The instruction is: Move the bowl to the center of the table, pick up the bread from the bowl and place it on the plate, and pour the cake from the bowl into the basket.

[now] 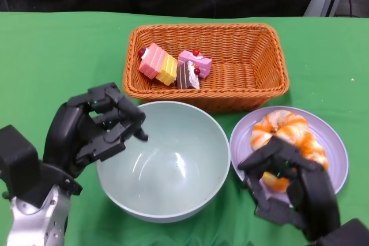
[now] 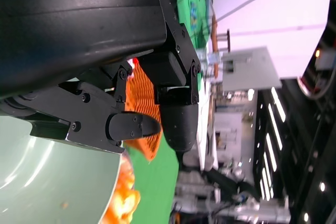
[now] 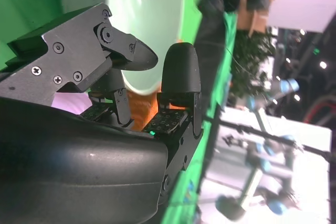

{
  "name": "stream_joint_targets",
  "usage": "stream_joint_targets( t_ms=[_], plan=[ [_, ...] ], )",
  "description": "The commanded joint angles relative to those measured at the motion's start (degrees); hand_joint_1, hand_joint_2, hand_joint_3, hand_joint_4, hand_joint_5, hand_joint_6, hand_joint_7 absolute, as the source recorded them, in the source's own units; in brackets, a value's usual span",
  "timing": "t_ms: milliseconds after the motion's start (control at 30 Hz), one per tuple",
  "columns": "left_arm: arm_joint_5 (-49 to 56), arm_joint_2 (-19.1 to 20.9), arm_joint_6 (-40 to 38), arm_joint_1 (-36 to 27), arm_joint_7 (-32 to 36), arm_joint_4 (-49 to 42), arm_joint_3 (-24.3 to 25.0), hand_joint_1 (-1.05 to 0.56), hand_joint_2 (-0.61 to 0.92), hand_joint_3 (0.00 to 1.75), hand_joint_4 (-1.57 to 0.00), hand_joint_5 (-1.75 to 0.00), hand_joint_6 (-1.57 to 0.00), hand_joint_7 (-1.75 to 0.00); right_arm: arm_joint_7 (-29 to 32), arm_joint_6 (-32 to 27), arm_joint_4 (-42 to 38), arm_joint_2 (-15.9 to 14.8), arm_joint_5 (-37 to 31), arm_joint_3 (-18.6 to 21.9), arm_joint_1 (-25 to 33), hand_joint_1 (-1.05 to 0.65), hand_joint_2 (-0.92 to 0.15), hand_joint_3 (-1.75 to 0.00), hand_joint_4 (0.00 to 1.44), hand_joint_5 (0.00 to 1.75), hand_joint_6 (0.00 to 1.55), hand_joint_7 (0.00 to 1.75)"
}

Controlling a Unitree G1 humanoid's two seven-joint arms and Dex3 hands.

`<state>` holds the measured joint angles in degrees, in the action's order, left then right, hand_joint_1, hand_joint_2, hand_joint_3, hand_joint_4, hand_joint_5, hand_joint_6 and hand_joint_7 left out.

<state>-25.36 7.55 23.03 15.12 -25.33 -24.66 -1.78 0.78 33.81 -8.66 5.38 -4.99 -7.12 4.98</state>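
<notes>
While between hands, bowl (image 1: 164, 162) beside basket (image 1: 242, 67).

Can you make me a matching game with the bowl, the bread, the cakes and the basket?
Things:
1. bowl
2. bread
3. cakes
4. basket

Matches:
a. orange wicker, at the back
b. on the purple plate
c. pale green and empty
d. lying inside the basket

Pairs: 1-c, 2-b, 3-d, 4-a
</notes>
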Motion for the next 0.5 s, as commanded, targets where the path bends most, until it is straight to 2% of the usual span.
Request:
stream_joint_targets(
  t_ms=[33,267,333,433,467,500],
  plan=[
    [0.87,-0.33,0.36,-1.23,-2.94,-1.27,1.73,-0.03,0.68,0.75,-0.86,-1.57,-0.89,-1.35,0.42,-1.13,3.99,0.02,1.09,0.67,0.10,-0.10,-0.55,-1.01,0.69,1.56,0.67,1.30],
    [2.71,-1.28,1.84,-3.52,-7.29,-2.05,3.44,-0.02,0.70,0.72,-0.88,-1.53,-0.89,-1.33,0.28,-3.53,8.17,-0.05,1.51,0.57,0.91,-0.07,-0.55,-1.06,0.70,1.55,0.67,1.30],
    [3.20,-1.54,2.01,-4.37,-8.06,-1.72,3.56,0.00,0.71,0.72,-0.88,-1.52,-0.89,-1.32,-0.04,-4.42,9.21,-0.21,1.87,0.46,0.88,-0.07,-0.57,-1.03,0.70,1.55,0.67,1.31],
    [3.94,-1.83,2.68,-5.16,-8.98,-1.43,3.60,-0.01,0.75,0.68,-0.86,-1.55,-0.87,-1.34,-0.91,-5.92,10.51,-0.59,2.58,0.32,0.63,-0.08,-0.65,-0.87,0.69,1.56,0.66,1.33],
    [4.37,-1.92,2.99,-5.30,-8.93,-1.35,3.59,-0.01,0.76,0.66,-0.86,-1.56,-0.87,-1.35,-1.61,-6.66,11.06,-0.76,3.37,0.26,0.43,-0.09,-0.70,-0.77,0.69,1.56,0.65,1.33],
    [4.70,-2.00,3.20,-5.38,-8.87,-1.30,3.61,-0.01,0.78,0.64,-0.86,-1.56,-0.87,-1.35,-2.14,-7.23,11.49,-0.87,3.97,0.24,0.31,-0.12,-0.80,-0.56,0.68,1.57,0.65,1.34]
  ],
)
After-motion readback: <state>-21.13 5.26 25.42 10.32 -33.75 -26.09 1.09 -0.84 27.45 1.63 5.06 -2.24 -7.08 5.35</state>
